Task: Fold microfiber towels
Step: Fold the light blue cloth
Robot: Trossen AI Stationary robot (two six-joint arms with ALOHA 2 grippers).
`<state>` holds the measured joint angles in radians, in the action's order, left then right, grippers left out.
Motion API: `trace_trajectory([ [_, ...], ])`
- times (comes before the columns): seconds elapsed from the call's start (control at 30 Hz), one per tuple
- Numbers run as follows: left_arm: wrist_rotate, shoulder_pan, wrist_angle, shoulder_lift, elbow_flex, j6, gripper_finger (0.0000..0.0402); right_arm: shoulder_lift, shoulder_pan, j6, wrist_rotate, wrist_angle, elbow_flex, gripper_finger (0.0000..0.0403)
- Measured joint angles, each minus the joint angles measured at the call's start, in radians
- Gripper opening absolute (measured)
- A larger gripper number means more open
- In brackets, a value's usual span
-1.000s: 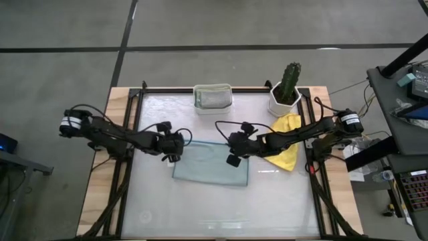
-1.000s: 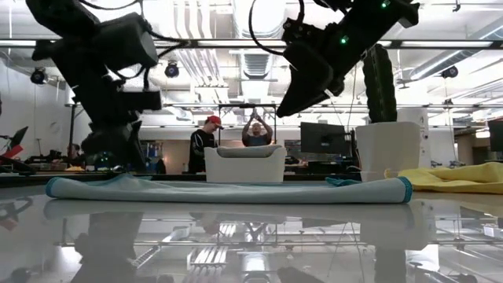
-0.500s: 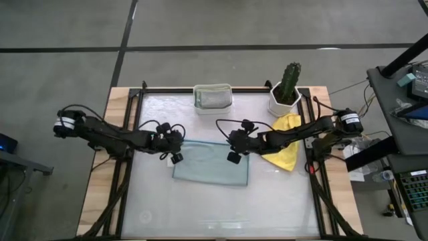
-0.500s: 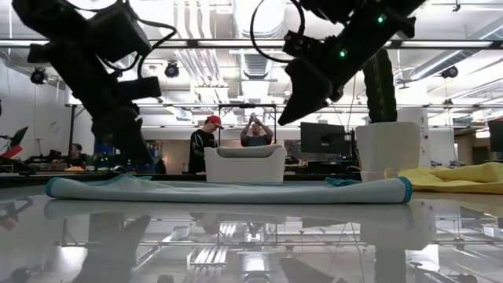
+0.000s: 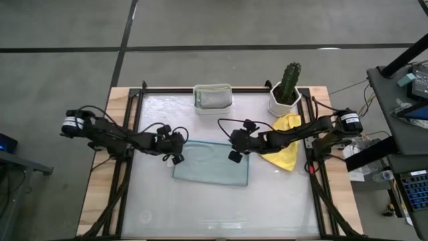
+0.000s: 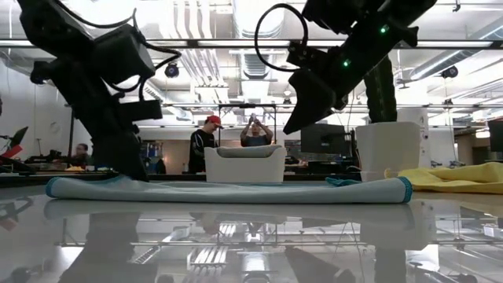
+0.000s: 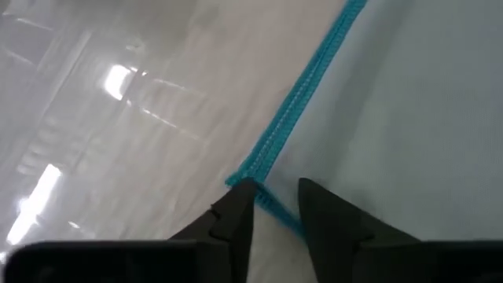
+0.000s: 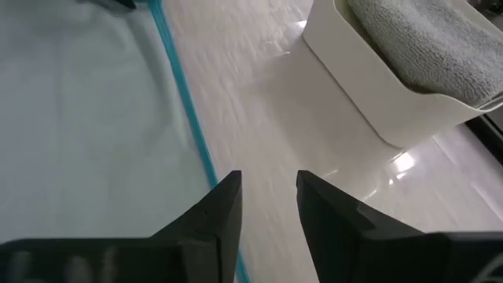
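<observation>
In the high view, the pale blue-grey towel (image 5: 211, 163) lies spread in the centre of the frame, and the yellow towel (image 5: 286, 148) waits unfolded at the right. A grey towel (image 5: 213, 99) already sits in the white tub (image 5: 212, 106) at upper centre, so I judge most folding is not yet done.

In the left wrist view, the left gripper (image 7: 275, 206) stands slightly apart at the towel's teal corner, holding nothing.

In the right wrist view, the right gripper (image 8: 267, 196) is also parted, empty, above the towel's edge.
</observation>
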<state>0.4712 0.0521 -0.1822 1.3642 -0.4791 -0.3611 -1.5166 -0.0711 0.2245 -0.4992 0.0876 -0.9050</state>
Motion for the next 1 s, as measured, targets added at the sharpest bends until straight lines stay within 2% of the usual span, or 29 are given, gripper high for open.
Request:
trace_trajectory([
  [0.13,0.0,0.0,0.0,0.0,-0.003,0.0,0.002,0.0,0.0,0.0,0.0,0.001,0.008,0.0111],
  [0.2,0.0,0.0,-0.001,-0.012,-0.006,0.001,0.0006,0.0,0.0,0.001,0.0,0.003,0.01,0.0113],
  [0.33,0.016,0.0,0.0,-0.034,-0.018,0.029,0.0009,0.0,0.0,0.003,0.0,0.002,0.011,0.0113],
  [0.53,0.112,0.0,0.0,-0.061,-0.025,0.057,0.0002,0.0,0.0,0.003,0.0,-0.001,0.011,0.0107],
  [0.77,0.128,0.0,-0.009,-0.067,-0.025,0.048,0.0,0.0,0.0,0.022,0.006,0.007,0.011,0.0106],
  [0.83,0.128,0.0,-0.008,-0.071,-0.033,0.03,0.0,0.007,0.007,0.066,0.04,0.037,0.011,0.0106],
  [1.0,0.093,-0.003,-0.003,-0.095,-0.041,0.047,0.001,0.046,0.042,0.195,0.23,0.162,0.007,0.0118],
])
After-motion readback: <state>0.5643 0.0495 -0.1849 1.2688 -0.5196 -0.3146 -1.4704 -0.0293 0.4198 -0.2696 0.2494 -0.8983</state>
